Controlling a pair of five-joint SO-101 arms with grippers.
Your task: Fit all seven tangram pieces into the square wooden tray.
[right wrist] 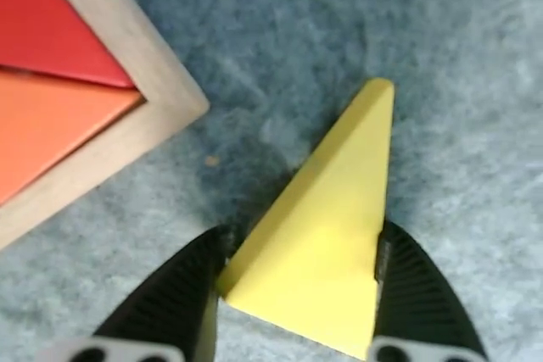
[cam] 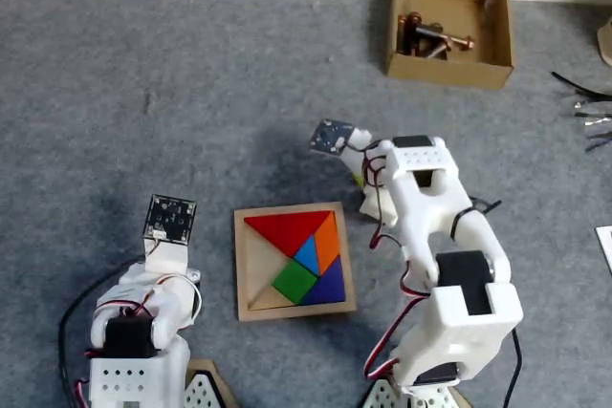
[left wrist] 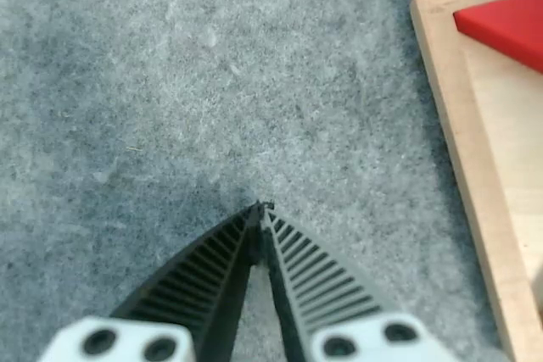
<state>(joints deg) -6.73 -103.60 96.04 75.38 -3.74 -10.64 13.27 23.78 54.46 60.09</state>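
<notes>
Yellow triangle (right wrist: pixel 327 235): off the tray, over the grey mat (cam: pixel 143 93), just beyond the corner of the square wooden tray (cam: pixel 295 207) where red and orange pieces meet. Apart from the rim, not touching it. Whether it rests on the mat or is lifted: cannot tell.

Right gripper (right wrist: pixel 301 239): closing on the yellow triangle, one finger on each slanted side near the wide end. The piece's narrow tip points away from the gripper, out past the fingertips.

Tray contents, high view: red triangle (cam: pixel 287 228) along the far rim, orange parallelogram (cam: pixel 328 241) against the right rim, blue piece (cam: pixel 307 255) at the centre, green square (cam: pixel 295 281) toward the near rim, purple triangle (cam: pixel 329 286) in the near right corner. Bare wood shows along the tray's left side and near left corner.

Left gripper (left wrist: pixel 259 209): fingers pressed together, tips meeting, nothing between them. It is over the mat just outside the tray's left rim, with a corner of the red triangle visible inside that rim.

Cardboard box (cam: pixel 449 26) with metal parts: well beyond the tray's far right corner. Loose cables (cam: pixel 583 102) further right of the tray.
</notes>
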